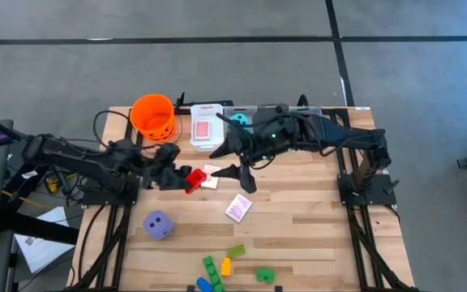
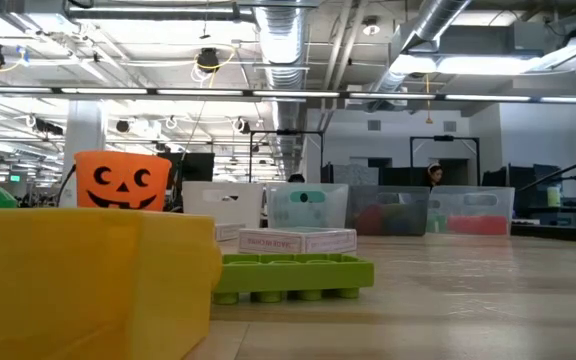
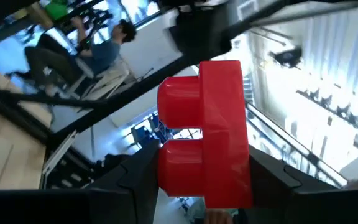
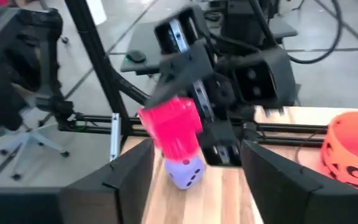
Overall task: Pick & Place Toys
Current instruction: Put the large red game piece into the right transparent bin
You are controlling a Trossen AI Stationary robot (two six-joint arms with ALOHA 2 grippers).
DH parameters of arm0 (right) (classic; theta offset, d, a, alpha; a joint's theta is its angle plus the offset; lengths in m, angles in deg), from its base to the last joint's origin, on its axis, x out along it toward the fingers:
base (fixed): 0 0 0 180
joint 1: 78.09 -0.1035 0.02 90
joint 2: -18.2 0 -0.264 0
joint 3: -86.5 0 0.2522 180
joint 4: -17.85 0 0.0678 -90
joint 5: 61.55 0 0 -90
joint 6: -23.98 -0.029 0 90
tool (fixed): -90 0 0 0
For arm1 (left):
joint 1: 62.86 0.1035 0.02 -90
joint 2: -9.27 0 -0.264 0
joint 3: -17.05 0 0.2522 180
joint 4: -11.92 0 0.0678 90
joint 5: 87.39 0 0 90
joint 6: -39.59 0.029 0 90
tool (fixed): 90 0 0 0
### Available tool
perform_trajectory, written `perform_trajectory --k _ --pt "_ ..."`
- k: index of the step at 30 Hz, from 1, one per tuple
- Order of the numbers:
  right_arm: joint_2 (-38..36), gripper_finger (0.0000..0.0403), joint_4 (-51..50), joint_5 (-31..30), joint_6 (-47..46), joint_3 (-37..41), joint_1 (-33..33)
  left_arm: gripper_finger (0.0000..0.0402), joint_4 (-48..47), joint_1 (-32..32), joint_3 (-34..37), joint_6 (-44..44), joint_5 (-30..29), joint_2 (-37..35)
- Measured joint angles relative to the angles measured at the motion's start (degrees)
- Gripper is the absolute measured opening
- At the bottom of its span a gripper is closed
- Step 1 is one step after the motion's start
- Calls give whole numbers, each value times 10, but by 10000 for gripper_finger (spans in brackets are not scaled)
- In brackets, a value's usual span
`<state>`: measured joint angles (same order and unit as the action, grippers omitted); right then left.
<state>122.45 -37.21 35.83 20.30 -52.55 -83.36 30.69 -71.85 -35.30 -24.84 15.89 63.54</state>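
1. the left gripper [image 1: 186,180] sits near the table's middle, reaching in from the 9 o'clock side, its fingers closed on a red brick [image 1: 194,179] that it holds off the wood.
2. in the left wrist view the red brick [image 3: 205,134] fills the frame, pinched between the two dark fingers [image 3: 135,180], its two round studs showing.
3. the right gripper [image 1: 235,161] reaches from the 3 o'clock side toward the centre, its fingers spread wide and holding nothing; the red brick [image 4: 171,129] and the left gripper show straight ahead in the gap between its fingers [image 4: 120,177].
4. a purple die [image 1: 158,225] rests on the table at about 7 o'clock from the left gripper, apart from it.
5. a pink-backed card [image 1: 238,208] lies at about 5 o'clock from the right gripper; another card [image 1: 210,177] lies just beside the red brick.
6. green, yellow and blue bricks [image 1: 225,266] are scattered along the table's 6 o'clock edge.
7. the orange bucket [image 1: 152,116] stands at the 12 o'clock edge, with a white bin [image 1: 205,126] holding a pink card just at its 3 o'clock side, and a teal die [image 1: 239,121] beyond that.
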Motion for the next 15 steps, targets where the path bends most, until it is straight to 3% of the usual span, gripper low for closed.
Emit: perform_trajectory --k 7,15 --pt "0 286 1 49 -48 0 6 170 84 1 0 -36 1 71" --pt "0 302 -11 107 -49 0 5 171 203 1 -1 -66 -8 140"
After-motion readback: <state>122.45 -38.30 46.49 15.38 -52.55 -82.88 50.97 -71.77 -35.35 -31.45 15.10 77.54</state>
